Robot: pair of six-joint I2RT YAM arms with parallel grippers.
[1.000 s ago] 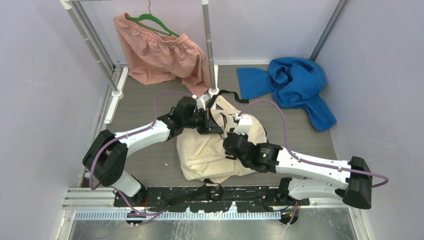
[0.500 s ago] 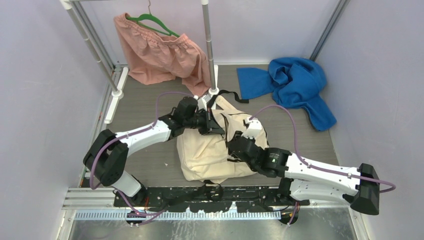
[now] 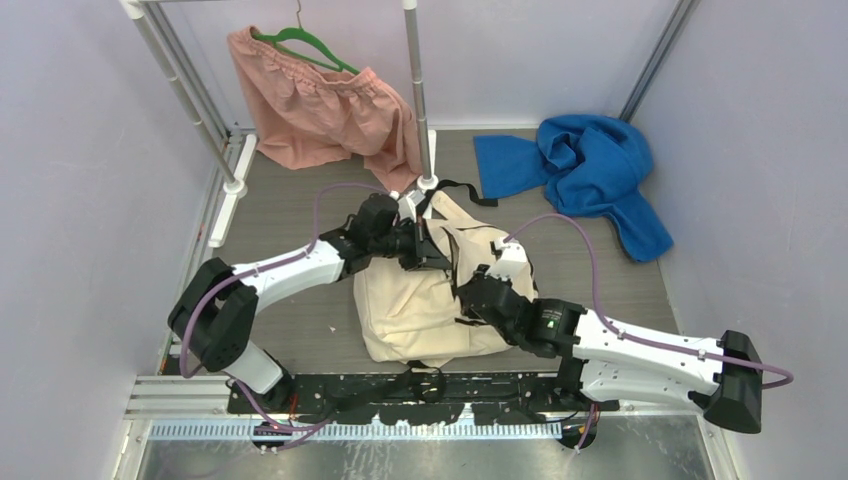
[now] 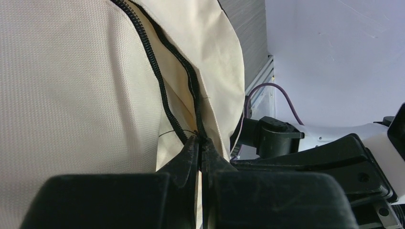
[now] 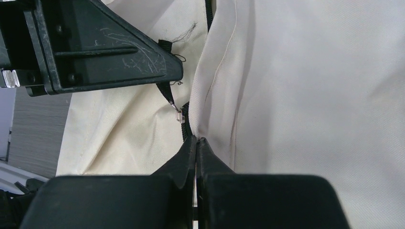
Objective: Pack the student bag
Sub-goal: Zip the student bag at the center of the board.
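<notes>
Holding the zipper pull of the student bag (image 3: pixel 405 305) falls to the left gripper (image 4: pixel 200 140): jaws closed on its black strap at the opening. Bag lies slumped in the middle of the table (image 3: pixel 290 200). — Kim
Right gripper (image 5: pixel 196 140)? — Ravi
Jaws closed too, tips against the cream fold beside the zipper line. Cannot tell whether any cloth is pinched. The zipper pull (image 5: pixel 177 116) sits just ahead of the tips, its strap in the left gripper. — Kim
So the step looks like running the zip open before anything goes in. — Ravi
Likely. To do it well, the left one should keep the pull tab and draw it along the track away from the right one's hold. Right clamps firm so the tape is taut; slack cloth would probably jam the slider. — Kim
Risk? — Ravi
Small tab, soft fabric. A miss grabs cloth and drags the whole bag. Blue cloth (image 3: pixel 590 165) and pink garment (image 3: pixel 320 105) lie well apart at the far side. — Kim
</notes>
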